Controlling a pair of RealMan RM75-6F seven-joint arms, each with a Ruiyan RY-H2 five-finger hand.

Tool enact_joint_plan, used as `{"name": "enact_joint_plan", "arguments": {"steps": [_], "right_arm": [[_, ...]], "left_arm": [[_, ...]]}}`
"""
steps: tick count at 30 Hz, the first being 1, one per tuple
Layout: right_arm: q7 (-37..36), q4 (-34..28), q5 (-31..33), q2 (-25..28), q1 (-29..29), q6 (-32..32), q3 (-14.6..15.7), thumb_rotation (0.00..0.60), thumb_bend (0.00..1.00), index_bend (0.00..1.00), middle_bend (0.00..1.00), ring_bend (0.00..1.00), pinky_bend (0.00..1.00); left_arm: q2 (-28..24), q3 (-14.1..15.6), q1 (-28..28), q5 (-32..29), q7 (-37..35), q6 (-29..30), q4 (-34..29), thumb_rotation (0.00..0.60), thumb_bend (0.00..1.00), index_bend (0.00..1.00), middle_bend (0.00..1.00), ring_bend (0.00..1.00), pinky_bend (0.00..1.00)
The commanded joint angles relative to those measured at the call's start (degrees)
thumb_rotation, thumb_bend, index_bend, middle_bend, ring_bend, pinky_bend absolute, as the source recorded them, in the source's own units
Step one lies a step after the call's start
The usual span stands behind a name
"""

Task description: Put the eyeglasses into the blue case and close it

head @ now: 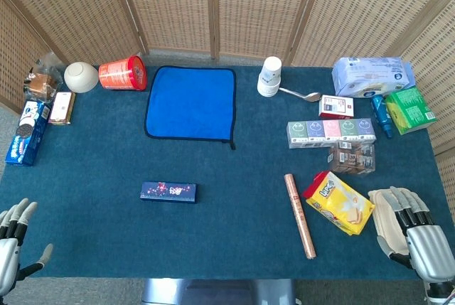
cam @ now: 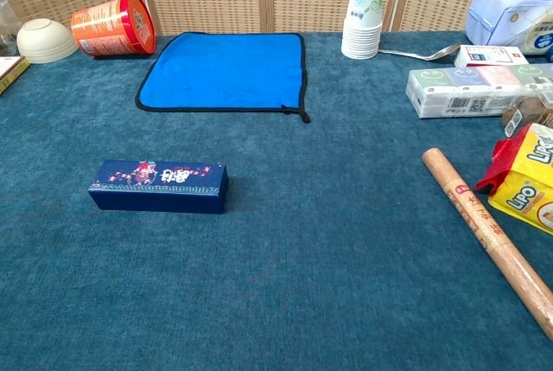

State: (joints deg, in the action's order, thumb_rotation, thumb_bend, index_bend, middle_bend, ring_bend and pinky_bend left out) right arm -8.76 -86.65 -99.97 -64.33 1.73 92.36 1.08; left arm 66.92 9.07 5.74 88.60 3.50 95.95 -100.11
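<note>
Case [cam: 158,186] looks rigid, light; I'd grip its long sides. Left hand [head: 8,248], right hand [head: 419,230] both splayed, empty.

My left hand [head: 8,252]: silver-grey metallic shell over the back, smooth and slightly glossy. Fingers [head: 21,214] slim and segmented, pale grey with darker bands between the segments and rounded pale tips. Thumb [head: 44,254] grey, short, with a dark strip at its base. Only part of this hand shows, at the lower left edge of the head view.

My right hand [head: 421,237]: same silver-grey shell, broad and rounded, catching light on its back. Fingers [head: 407,202] grey with black sections between the segments. Grey thumb [head: 387,249] on the inner side.

Neither hand appears in the chest view.
</note>
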Motion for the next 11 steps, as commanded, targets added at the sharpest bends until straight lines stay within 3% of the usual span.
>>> {"name": "enact_joint_plan", "arguments": {"steps": [1, 11], "right_arm": [[0.5, -0.5, 0.2, 0.1, -0.1, -0.1, 0.0, 0.6, 0.32, 0.0, 0.02, 0.0, 0.09], [1.4, -1.5, 1.0, 0.2, -0.2, 0.2, 0.0, 0.6, 0.32, 0.0, 0.02, 0.0, 0.09]], "left_arm": [[-0.1, -0.4, 0.3, -0.3, -0.1, 0.0, 0.2, 0.55, 0.31, 0.03, 0.0, 0.0, 0.0], [-0.2, -1.9, 0.2, -0.5, -0.9, -1.6, 0.5, 0.545, 0.31, 0.04, 0.0, 0.0, 0.0]]}}
